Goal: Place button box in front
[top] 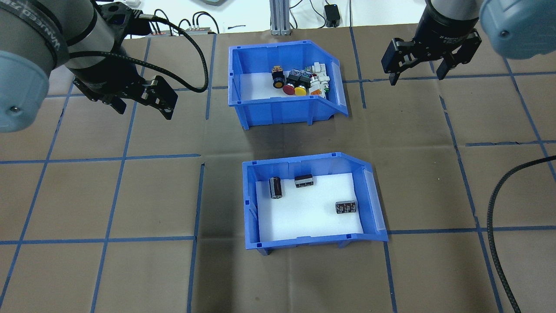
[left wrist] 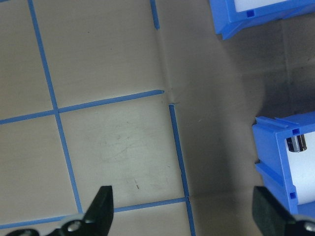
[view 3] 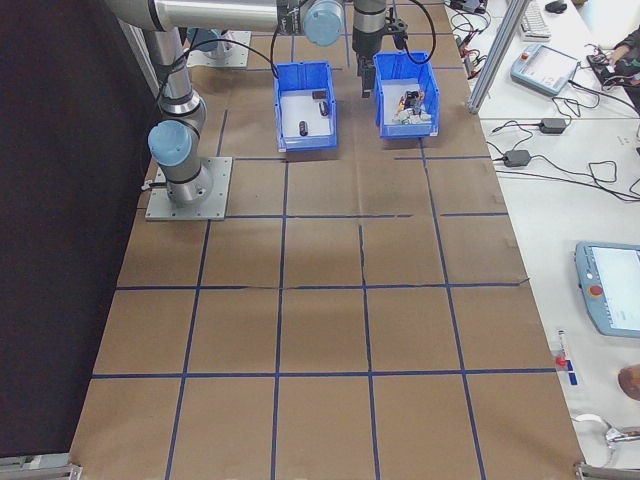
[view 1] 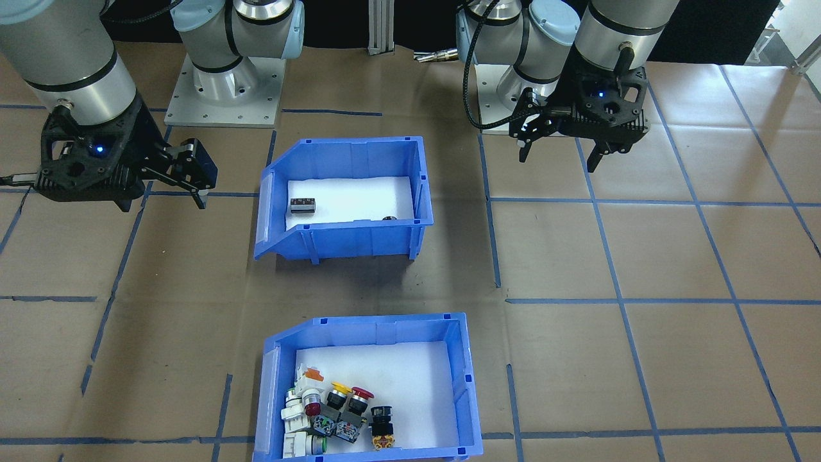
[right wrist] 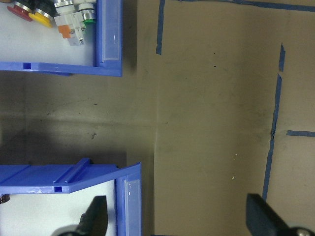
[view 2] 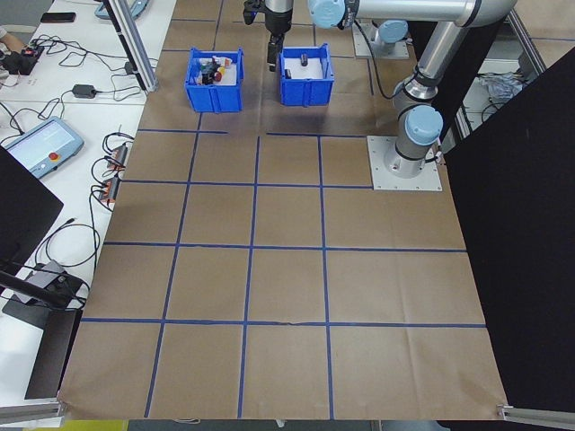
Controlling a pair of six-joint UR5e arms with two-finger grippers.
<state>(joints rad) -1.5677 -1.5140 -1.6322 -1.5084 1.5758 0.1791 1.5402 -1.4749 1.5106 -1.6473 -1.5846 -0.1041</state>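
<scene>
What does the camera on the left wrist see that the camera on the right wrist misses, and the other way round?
Only the left wrist view clearly shows a dark cylinder just inside the nearer blue bin. Only the right wrist view shows the push buttons, red, yellow, white and green, in the button box. Both look down on brown table paper with blue tape lines, show corners of both blue bins, and have two dark, spread fingertips at the bottom edge.

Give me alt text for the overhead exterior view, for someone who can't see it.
Two blue bins sit mid-table: the button box, holding red, yellow and white push-buttons, on the far side, and a second bin with three dark cylinders nearer the robot. The left gripper and the right gripper hang open on either side, holding nothing.
</scene>
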